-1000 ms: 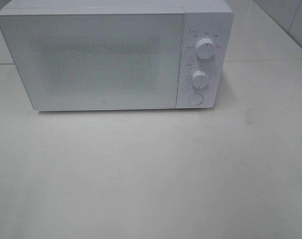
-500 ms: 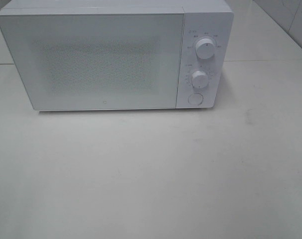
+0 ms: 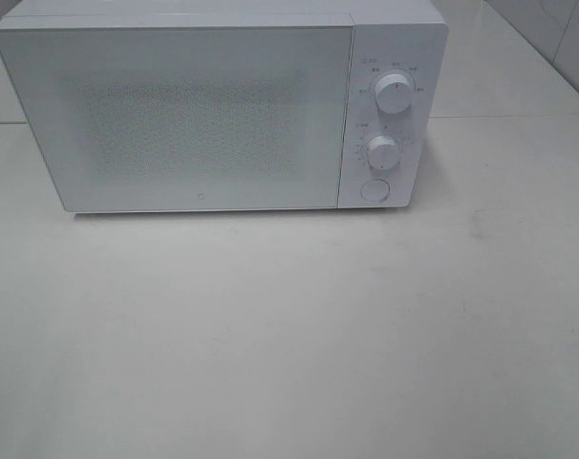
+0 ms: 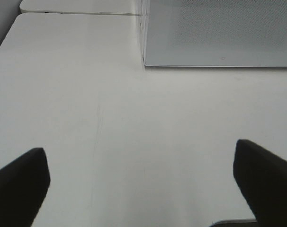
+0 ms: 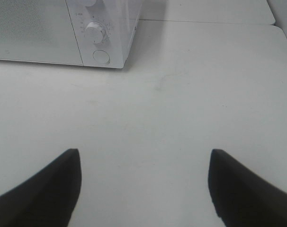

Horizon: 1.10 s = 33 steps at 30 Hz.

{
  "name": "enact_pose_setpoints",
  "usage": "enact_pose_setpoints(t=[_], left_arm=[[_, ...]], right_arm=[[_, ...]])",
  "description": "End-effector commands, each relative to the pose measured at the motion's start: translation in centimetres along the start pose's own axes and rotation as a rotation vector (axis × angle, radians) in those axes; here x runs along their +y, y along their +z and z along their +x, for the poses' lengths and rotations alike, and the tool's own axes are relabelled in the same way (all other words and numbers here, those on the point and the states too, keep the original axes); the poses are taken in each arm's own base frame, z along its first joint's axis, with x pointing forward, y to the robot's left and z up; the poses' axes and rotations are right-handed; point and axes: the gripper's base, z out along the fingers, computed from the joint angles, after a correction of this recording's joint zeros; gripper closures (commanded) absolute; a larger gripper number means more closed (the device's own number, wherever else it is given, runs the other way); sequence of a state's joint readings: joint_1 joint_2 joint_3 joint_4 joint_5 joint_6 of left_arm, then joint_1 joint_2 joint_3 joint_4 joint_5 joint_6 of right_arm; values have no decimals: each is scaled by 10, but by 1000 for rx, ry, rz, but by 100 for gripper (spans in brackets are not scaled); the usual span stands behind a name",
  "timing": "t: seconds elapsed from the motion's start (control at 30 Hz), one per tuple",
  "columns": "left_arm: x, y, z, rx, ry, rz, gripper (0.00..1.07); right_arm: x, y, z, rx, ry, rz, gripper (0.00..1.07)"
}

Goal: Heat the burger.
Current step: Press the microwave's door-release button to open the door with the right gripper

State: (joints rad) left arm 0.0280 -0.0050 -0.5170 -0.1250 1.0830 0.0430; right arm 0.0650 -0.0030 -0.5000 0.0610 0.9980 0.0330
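White microwave (image 3: 203, 110) – standing at the back of the pale surface (image 3: 289, 335), front facing the high camera. Its door (image 3: 175, 115) is sitting shut, taking up most of the front, and the speckled window in it is giving no view of the inside. To the right of the door a narrow control panel is carrying three parts in a column: upper dial (image 3: 393, 95), lower dial (image 3: 382, 150) and, lowest, a round button (image 3: 374, 189). The burger is showing in none of the views, so its place cannot be told. The left gripper (image 4: 139, 153) is hanging over bare surface in front of the microwave's left end, well apart from the appliance; its two dark fingers (image 4: 20, 184) are standing wide apart with nothing between them. The right gripper (image 5: 143, 153) is likewise holding over bare surface, off the microwave's right front corner, with the lower dial and button in its wrist view – its fingers are also spread apart and gripping nothing. The surface between the microwave and both grippers is lying bare and off-white.
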Motion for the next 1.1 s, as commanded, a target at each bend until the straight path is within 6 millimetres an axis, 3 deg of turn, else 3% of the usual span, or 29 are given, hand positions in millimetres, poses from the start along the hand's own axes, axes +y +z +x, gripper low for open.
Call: enact_pose_setpoints(t=[0.03,0.27,0.43,0.63,0.9,0.97,1.1], left_arm=[[0,-1,0,-17,-5,-2,9],[0,-1,0,-17,-5,-2,9],[0,-1,0,-17,-5,-2,9],[0,-1,0,-17,-5,-2,9],[0,-1,0,-17,-5,-2,9],[0,-1,0,-17,-5,-2,9],[0,-1,0,-17,-5,-2,9]], right_arm=[[1,-8,-5,-86,8,-4,34],[3,-2,-20,-136,22,-21,34],[3,13,-40,-169,34,-28,34],[3,24,-50,-174,38,-23,34],[1,49,-69,-168,47,-12,34],[0,66,-77,-145,53,-6,34],[0,79,-82,-127,57,0,34]])
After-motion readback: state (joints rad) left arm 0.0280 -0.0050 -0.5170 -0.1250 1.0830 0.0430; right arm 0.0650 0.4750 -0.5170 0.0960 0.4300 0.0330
